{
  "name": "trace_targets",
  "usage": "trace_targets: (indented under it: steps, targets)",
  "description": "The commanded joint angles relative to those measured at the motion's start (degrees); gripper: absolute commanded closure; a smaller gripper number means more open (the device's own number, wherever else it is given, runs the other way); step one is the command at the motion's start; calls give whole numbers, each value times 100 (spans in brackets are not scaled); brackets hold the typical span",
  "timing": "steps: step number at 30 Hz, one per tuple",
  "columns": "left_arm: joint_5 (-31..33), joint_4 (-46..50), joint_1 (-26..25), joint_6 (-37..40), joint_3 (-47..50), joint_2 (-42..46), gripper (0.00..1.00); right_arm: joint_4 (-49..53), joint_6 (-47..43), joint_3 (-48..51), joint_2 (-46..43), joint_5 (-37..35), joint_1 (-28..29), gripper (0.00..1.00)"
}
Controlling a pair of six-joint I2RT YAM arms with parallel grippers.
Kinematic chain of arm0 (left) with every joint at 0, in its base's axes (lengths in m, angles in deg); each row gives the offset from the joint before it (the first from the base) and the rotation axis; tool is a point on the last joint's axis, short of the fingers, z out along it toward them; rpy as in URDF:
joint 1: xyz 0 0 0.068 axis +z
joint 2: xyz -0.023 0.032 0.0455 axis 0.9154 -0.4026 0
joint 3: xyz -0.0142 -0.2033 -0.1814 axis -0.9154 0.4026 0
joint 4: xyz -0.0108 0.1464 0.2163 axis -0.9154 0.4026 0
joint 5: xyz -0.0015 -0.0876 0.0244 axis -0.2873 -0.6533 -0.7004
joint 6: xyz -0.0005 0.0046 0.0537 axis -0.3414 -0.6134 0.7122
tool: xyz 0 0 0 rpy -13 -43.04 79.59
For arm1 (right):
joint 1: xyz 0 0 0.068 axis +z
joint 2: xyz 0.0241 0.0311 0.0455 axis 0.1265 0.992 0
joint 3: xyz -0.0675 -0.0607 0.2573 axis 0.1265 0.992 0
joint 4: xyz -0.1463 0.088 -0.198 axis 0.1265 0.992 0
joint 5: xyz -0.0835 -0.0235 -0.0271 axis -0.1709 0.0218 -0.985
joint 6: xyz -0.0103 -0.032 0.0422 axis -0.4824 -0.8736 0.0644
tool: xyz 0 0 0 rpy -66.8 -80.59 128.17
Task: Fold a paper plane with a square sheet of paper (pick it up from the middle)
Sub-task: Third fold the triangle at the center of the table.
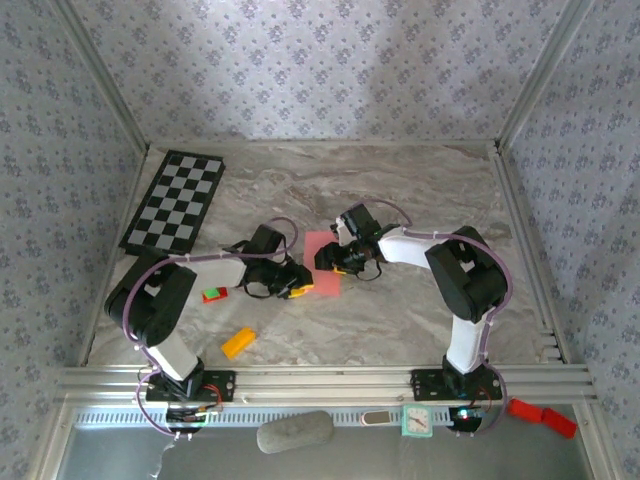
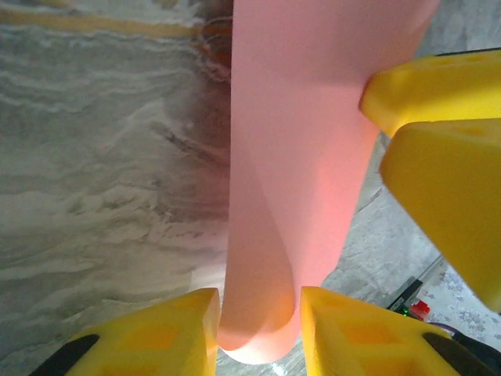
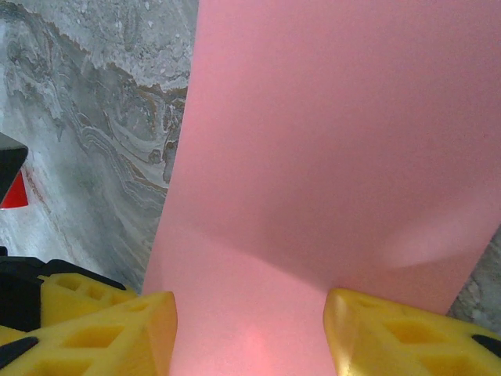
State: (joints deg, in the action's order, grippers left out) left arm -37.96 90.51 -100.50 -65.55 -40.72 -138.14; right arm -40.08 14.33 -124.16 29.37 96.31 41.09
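Note:
The salmon-pink square sheet of paper [image 1: 322,250] lies mid-table between both grippers. My left gripper [image 1: 296,283] is at its near-left edge. In the left wrist view, a curled-up edge of the sheet [image 2: 297,157] bulges between the yellow fingers of the left gripper [image 2: 258,313] and touches both, so that gripper is closing on it. My right gripper [image 1: 334,262] reaches in from the right. In the right wrist view, the right gripper [image 3: 250,313] has its jaws partly open, low over the flat sheet [image 3: 329,141]. Its yellow fingers [image 2: 438,157] also show beside the sheet in the left wrist view.
A checkerboard [image 1: 175,202] lies at the back left. A small red-and-green block [image 1: 214,295] and an orange block [image 1: 238,342] sit near the left arm. Patterned walls and a metal frame enclose the marble table [image 1: 400,320].

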Motion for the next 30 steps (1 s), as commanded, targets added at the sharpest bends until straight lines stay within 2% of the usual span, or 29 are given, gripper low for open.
trace_targets:
  steps: [1,30]
  targets:
    - [-182,-225,38,-6,-159,-71,69,592,101,308,163,-242,-55,44]
    - [-448,-618,555,-201,-599,-848,82,352,110,457,59,-37,-192,44]
